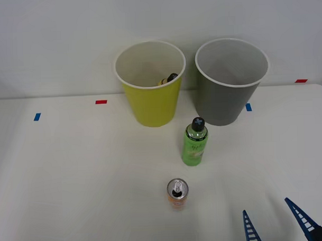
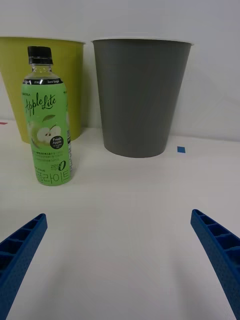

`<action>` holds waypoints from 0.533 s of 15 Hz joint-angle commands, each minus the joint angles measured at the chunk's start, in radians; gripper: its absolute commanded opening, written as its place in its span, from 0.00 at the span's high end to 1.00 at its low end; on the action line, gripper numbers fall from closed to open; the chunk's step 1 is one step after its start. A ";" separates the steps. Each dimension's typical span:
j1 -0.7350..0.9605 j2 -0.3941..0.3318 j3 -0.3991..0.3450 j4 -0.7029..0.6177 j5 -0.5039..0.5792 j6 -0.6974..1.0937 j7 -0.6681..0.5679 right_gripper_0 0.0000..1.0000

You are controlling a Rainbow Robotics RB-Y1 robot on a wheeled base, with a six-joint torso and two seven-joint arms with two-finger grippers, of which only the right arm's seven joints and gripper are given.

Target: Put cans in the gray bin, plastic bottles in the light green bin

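So the right gripper (image 1: 278, 222) sits low at the near right part of the table (image 1: 73, 171), its blue ribbed fingers (image 1: 251, 228) spread wide apart with nothing between them. The wrist view shows the same thing, fingers out at both corners and only bare tabletop in the gap.

The green bottle (image 1: 194, 142) stands upright ahead of the gripper and off to its left, black cap pointing straight up, long axis vertical, label facing the wrist camera. The orange and white can (image 1: 178, 193) is also upright, pull-tab top facing up, sitting to the gripper's left and nearer to it than the bottle is, though still apart from the fingers.

Beyond the bottle are the two bins, both standing with their mouths up. The gray bin (image 1: 226, 97) is straight ahead of the gripper, the light green bin (image 1: 151, 102) is further left, just beside it. Inside the light green bin there's something with a dark cap (image 1: 170, 78) poking up near the rim, can't tell exactly what it is
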State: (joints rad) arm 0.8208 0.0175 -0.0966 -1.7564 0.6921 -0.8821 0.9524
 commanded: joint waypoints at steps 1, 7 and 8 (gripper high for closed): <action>0.000 0.000 0.000 0.000 0.000 0.000 0.000 0.00; 0.000 0.000 0.000 0.000 0.000 0.000 0.000 0.00; 0.000 0.000 0.000 0.000 0.000 0.000 0.000 0.00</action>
State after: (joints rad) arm 0.8207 0.0175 -0.0966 -1.7564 0.6920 -0.8821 0.9525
